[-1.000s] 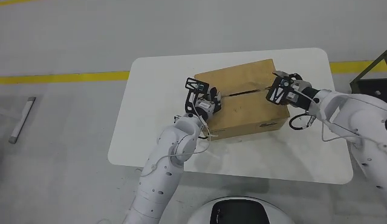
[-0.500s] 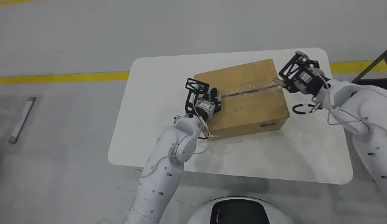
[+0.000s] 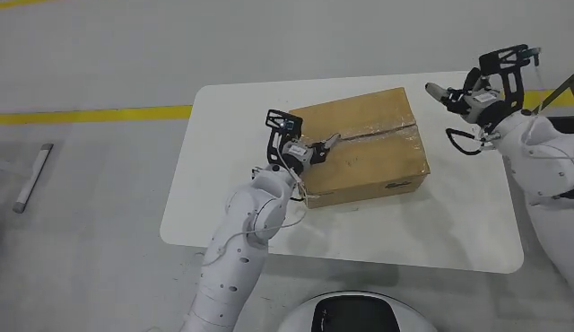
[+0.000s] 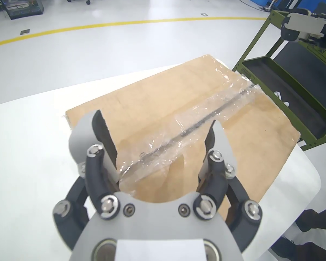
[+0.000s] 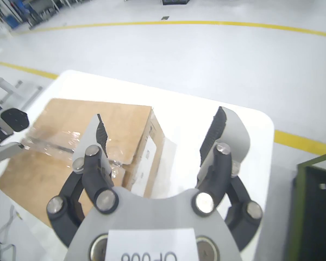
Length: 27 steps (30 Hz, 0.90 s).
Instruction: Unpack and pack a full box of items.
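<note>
A closed brown cardboard box sits in the middle of the white table, its top seam covered by clear tape. My left gripper is open, held over the box's near-left end with its fingers astride the taped seam. My right gripper is open and empty, raised off the box's far right corner above the table's right side. The box lies below and beside it.
A green metal cart with a black shelf stands just past the table's right edge. Yellow floor lines run behind the table. Bare tabletop lies to the right of the box and in front of it.
My right gripper has lifted away from the box's right end, moving up and to the right off the seam. My left gripper shifted slightly and tilted over the left end.
</note>
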Tool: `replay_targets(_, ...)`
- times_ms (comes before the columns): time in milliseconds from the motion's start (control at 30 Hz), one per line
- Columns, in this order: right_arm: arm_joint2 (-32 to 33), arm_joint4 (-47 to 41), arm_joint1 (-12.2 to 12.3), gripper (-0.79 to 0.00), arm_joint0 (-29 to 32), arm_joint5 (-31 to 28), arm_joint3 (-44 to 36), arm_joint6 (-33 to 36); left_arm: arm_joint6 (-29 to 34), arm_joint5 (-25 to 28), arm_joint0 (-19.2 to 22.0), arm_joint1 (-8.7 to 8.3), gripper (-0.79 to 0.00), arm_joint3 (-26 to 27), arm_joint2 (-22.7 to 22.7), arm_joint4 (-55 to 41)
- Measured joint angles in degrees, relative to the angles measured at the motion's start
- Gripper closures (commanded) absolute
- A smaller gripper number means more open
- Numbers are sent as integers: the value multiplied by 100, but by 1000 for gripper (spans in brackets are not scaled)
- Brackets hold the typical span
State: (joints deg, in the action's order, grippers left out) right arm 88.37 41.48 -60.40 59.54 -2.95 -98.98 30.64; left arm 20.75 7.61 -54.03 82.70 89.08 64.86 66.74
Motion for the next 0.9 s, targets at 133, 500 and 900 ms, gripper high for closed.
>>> replay_targets(133,-1,-762,-63,0,160,252,-40,-380,-122,-150,-149,-52,-785,263,310,99)
replay_targets(500,-773,-1039,-223,0,539,292,-507,-1323,-273,-520,-763,-242,-785,600,1191,1110)
replay_targets(900,-1910,-603,-366,0,438,-7,-977,-1036,-59,-582,-1334,-344,-785,1008,1659,1323)
